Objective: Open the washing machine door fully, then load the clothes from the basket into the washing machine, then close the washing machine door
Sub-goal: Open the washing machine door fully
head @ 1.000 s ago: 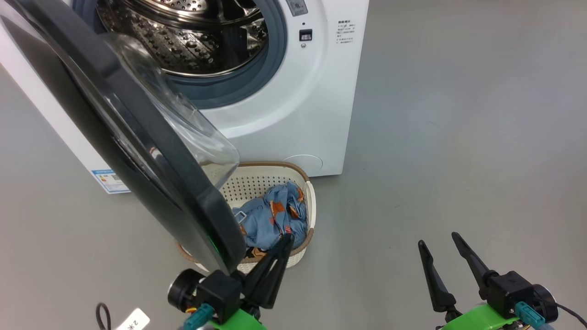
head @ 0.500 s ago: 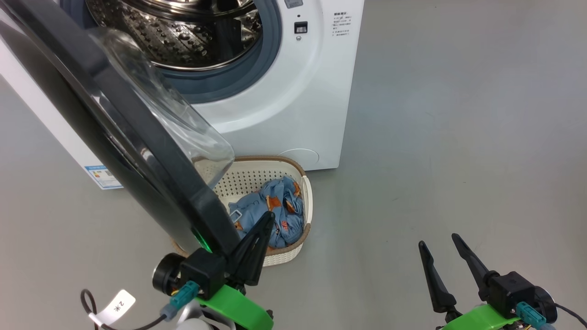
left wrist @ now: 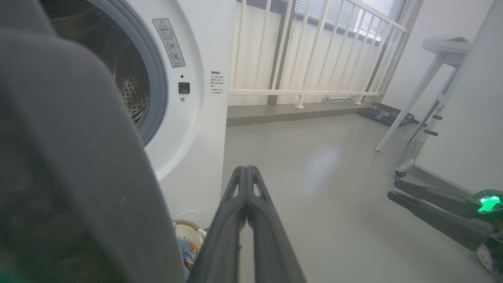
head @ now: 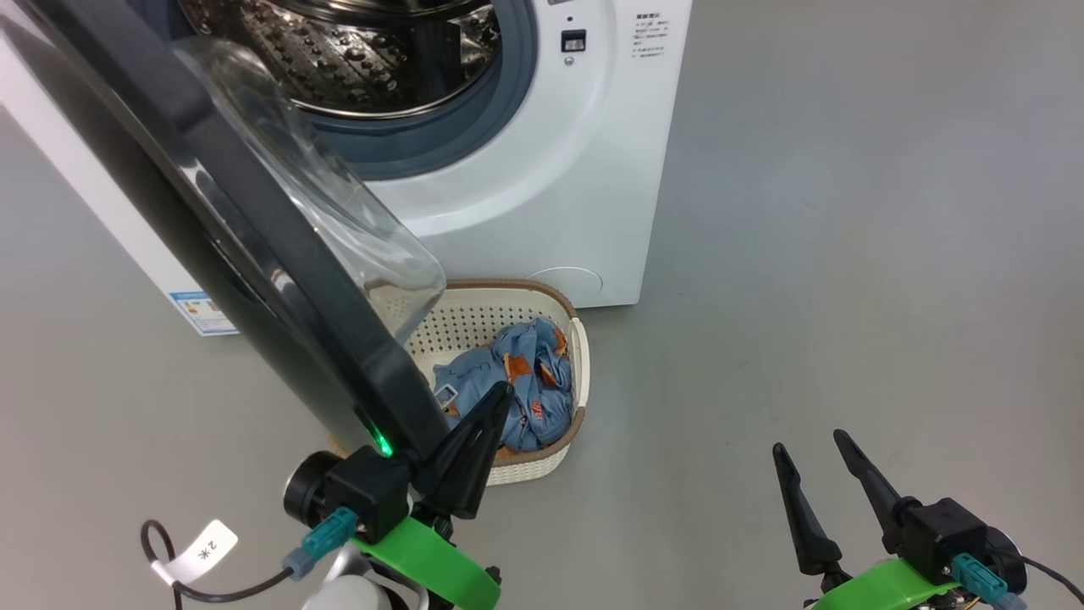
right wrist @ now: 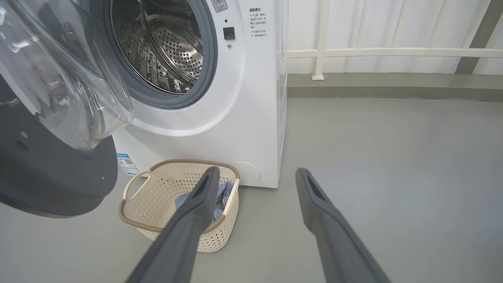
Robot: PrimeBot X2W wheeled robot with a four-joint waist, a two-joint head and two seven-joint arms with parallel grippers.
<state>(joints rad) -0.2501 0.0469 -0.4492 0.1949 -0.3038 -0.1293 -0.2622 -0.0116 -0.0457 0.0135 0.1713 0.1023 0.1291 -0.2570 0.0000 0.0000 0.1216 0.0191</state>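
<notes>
The white washing machine [head: 542, 186] stands with its steel drum [right wrist: 165, 47] exposed. Its door [head: 254, 254], black-rimmed with a bulging clear glass centre, hangs open toward me on the left. Under the door's lower edge sits the cream basket [head: 474, 326], with blue printed clothes [head: 525, 373] inside. My left gripper [head: 501, 391] is shut and empty, its fingers lying close against the door rim's lower right edge; I cannot tell whether they touch. At the lower right my right gripper [head: 809, 445] hangs open and empty above the floor, to the right of the basket [right wrist: 177, 196].
Grey floor [head: 847, 254] spreads to the right of the machine. A white railing [left wrist: 306, 59] runs behind it, and a pale stand's legs [left wrist: 412, 110] rise at the far right. A blue label sticker [head: 201, 312] marks the machine's lower left corner.
The head view has shifted slightly. My shut left gripper has slid a little left along the door's lower rim, with more of its wrist showing. The right gripper has not moved.
</notes>
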